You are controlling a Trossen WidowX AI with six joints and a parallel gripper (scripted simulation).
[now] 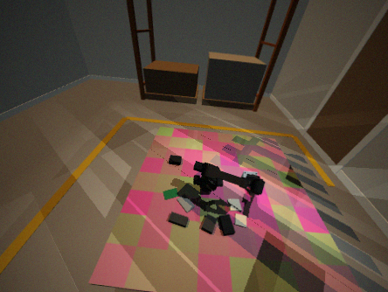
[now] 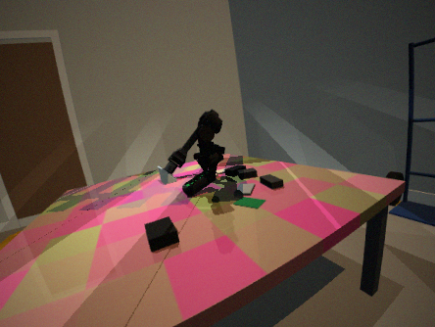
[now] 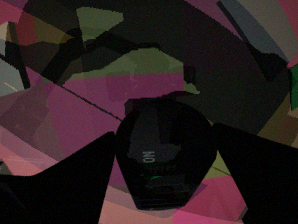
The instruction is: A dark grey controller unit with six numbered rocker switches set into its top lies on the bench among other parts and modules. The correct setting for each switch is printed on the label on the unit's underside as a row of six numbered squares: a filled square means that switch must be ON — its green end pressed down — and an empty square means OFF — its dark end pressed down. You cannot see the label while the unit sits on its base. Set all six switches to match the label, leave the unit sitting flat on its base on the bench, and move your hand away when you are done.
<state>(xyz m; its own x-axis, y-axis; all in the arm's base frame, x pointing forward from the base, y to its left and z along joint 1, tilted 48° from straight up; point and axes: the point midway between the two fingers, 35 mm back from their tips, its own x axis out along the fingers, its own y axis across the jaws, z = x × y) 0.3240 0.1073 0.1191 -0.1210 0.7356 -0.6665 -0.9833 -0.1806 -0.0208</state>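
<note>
The dark grey controller unit (image 2: 196, 184) (image 1: 190, 191) (image 3: 162, 165) is between my fingers, near the middle of the checked bench. It is tilted, with its lower end clear of the bench top. Small green marks show along its face in the exterior view. In the wrist view I see it end-on as a dark block filling the gap between the fingers, with a faint pale mark and a green spot. My gripper (image 2: 206, 168) (image 1: 204, 184) (image 3: 164, 133) is shut on the controller unit, fingers wide apart on its sides. The underside label cannot be read.
A dark block (image 2: 162, 233) (image 1: 175, 159) lies apart from the rest. A green plate (image 2: 249, 202) (image 1: 169, 193), grey plates (image 2: 247, 188) (image 1: 185, 204) and several dark modules (image 2: 271, 181) (image 1: 178, 219) crowd around the unit. The bench edge (image 2: 314, 255) is close on the green plate's side.
</note>
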